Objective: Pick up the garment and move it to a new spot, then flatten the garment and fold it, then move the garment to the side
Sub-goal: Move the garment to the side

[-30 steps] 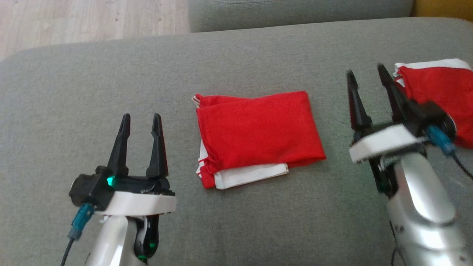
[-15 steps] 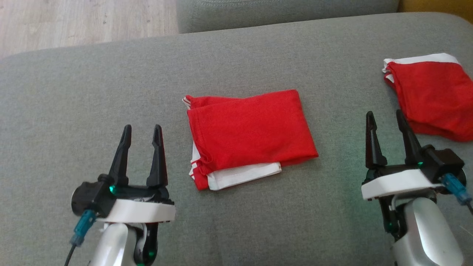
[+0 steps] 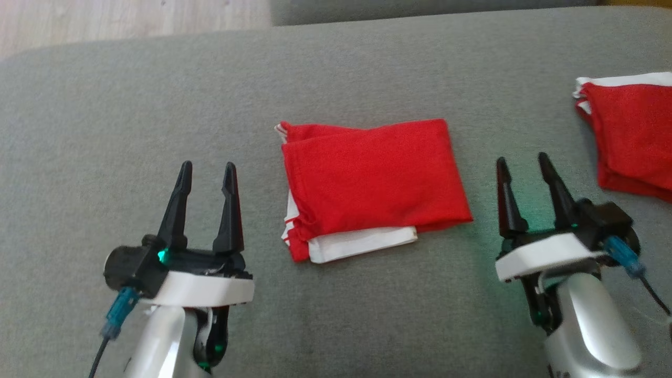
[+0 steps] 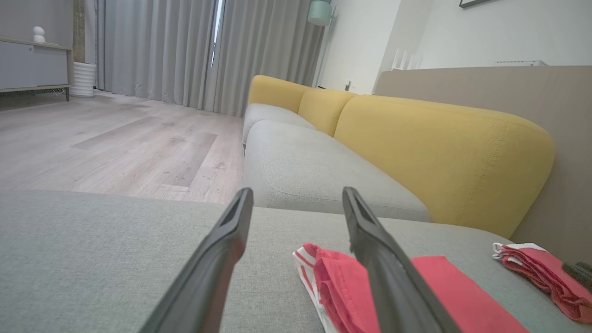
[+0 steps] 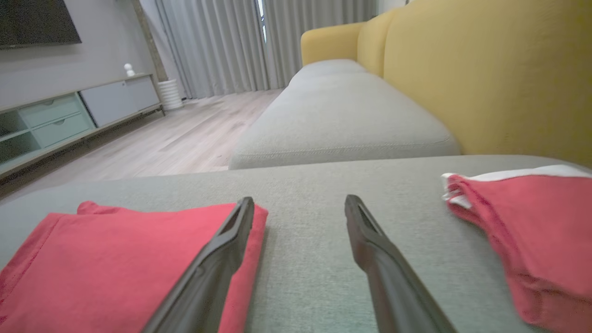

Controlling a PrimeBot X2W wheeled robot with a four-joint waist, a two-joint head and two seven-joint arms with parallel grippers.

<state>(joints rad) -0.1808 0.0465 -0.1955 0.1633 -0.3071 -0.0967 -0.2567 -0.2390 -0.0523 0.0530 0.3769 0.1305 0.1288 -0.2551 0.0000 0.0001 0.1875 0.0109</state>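
Note:
A red garment (image 3: 373, 181) with white trim lies folded flat in the middle of the grey sofa seat (image 3: 157, 105). It shows low right in the left wrist view (image 4: 444, 296) and low left in the right wrist view (image 5: 115, 263). My left gripper (image 3: 207, 170) hovers open to the garment's left, empty. My right gripper (image 3: 523, 163) stands open just right of the garment's right edge, empty, its left finger (image 5: 217, 259) just clear of that edge. A second folded red garment (image 3: 630, 131) lies at the far right (image 5: 522, 217).
Yellow back cushions (image 4: 439, 148) rise behind the seat. Another grey seat cushion (image 5: 342, 120) adjoins the far edge. Wooden floor (image 3: 105, 21) lies beyond the seat's far left edge, with curtains (image 4: 185, 51) and a low cabinet (image 5: 69, 120) further off.
My right gripper has drawn back from the far-right garment and down toward me, settling beside the middle garment. The head camera has shifted a little. The left gripper is unchanged.

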